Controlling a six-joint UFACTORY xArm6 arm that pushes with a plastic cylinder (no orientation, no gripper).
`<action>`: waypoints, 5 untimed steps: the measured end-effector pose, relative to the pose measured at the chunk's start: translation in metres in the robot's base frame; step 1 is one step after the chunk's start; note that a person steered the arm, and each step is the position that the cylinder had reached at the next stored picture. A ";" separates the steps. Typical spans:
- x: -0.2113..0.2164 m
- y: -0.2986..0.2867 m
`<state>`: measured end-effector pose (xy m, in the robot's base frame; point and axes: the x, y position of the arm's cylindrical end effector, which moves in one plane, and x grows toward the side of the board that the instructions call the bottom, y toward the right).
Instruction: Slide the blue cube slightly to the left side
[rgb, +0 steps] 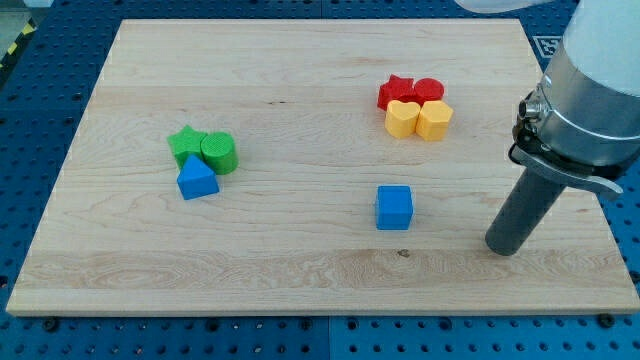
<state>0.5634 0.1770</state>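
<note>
**Ana:** Down at the lower right of the frame, my tip (503, 247) rests on the board well to the right of the blue cube (394, 207), a little lower than it, touching nothing. It is a plain dark rod with no jaws, so it holds nothing and there is no open or closed to report.

**Ben:** And the cube itself?

**Ana:** It sits alone in the lower middle of the wooden board (300, 80), a bit right of centre, with bare wood on every side.

**Ben:** So how far along would you say we are?

**Ana:** I judge the push is not yet made. The tip stands on the cube's right, which is the proper side for sending it left, but a clear gap lies between them. What remains is to line up with the cube's right face, meet it and nudge it a short way.

**Ben:** What are things made of?

**Ana:** The board is pale wood with visible grain. The blocks look like matte, finely ribbed plastic. At mid left, a green star (185, 143), a green cylinder (219, 153) and a blue triangle (197, 179) huddle together. At upper right, a red star (396, 91), a rounded red block (429, 90) and two yellow blocks (419, 119) cluster.
</note>
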 end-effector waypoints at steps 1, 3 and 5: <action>0.000 -0.001; 0.000 -0.013; -0.026 -0.032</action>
